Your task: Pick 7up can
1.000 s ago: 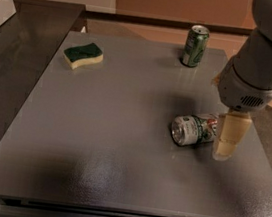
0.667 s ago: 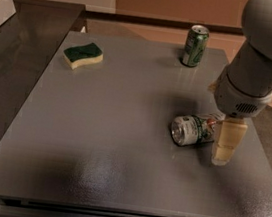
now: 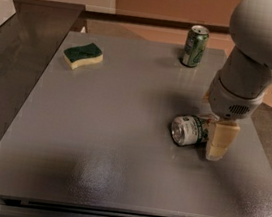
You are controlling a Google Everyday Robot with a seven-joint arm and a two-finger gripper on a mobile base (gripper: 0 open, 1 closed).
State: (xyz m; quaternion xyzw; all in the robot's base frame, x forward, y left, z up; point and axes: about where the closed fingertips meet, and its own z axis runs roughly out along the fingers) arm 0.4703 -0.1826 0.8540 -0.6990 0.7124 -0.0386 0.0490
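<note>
The 7up can (image 3: pixel 188 130) lies on its side on the grey table (image 3: pixel 111 142), right of the middle, its shiny end facing the front left. It is silver-white with green lettering. My gripper (image 3: pixel 218 138) hangs down from the big white arm (image 3: pixel 256 62) at the can's right end, touching or nearly touching it; its cream-coloured part stands just in front of the can's far end. Part of the can is hidden behind the gripper.
A darker green can (image 3: pixel 194 46) stands upright at the table's back edge. A green and yellow sponge (image 3: pixel 83 55) lies at the back left. A darker counter (image 3: pixel 13 48) adjoins on the left. The table's right edge is close to the gripper.
The gripper has come down a little and shifted slightly left, closer onto the lying can. The can and the other things have not moved.
</note>
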